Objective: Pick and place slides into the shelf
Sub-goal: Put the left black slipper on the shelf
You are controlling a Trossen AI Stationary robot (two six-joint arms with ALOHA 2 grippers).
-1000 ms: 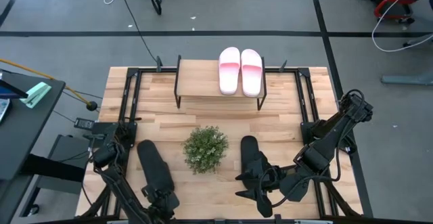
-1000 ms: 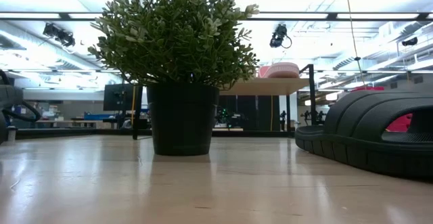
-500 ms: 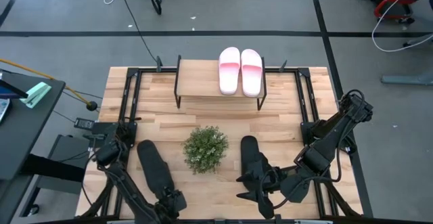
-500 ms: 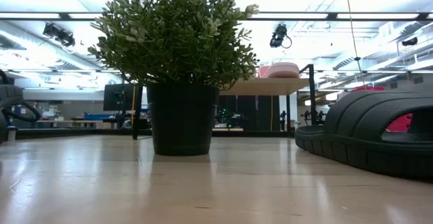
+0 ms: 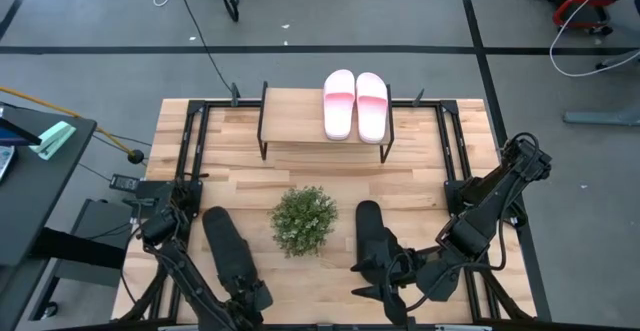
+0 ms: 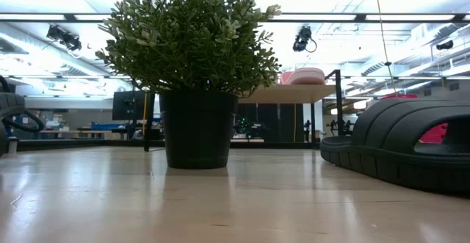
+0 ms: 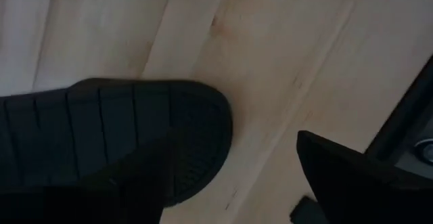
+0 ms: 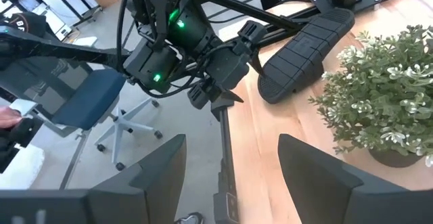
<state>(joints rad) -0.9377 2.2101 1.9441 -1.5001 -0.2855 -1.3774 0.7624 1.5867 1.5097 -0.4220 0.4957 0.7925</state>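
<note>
Left gripper hangs with fingers spread over the toe of the black slide left of the plant, not gripping it. Right gripper, fingers also parted, sits at the near end of the other black slide, right of the plant. Behind the plant, the shelf carries two pink slides on its right half, on the wooden table.

Four slides are showing in all: two pink-and-white ones are sitting on one shelf, and two black ones are lying on one table. One potted plant is standing there. Two arms are reaching in, though their tips are hard to make out.
</note>
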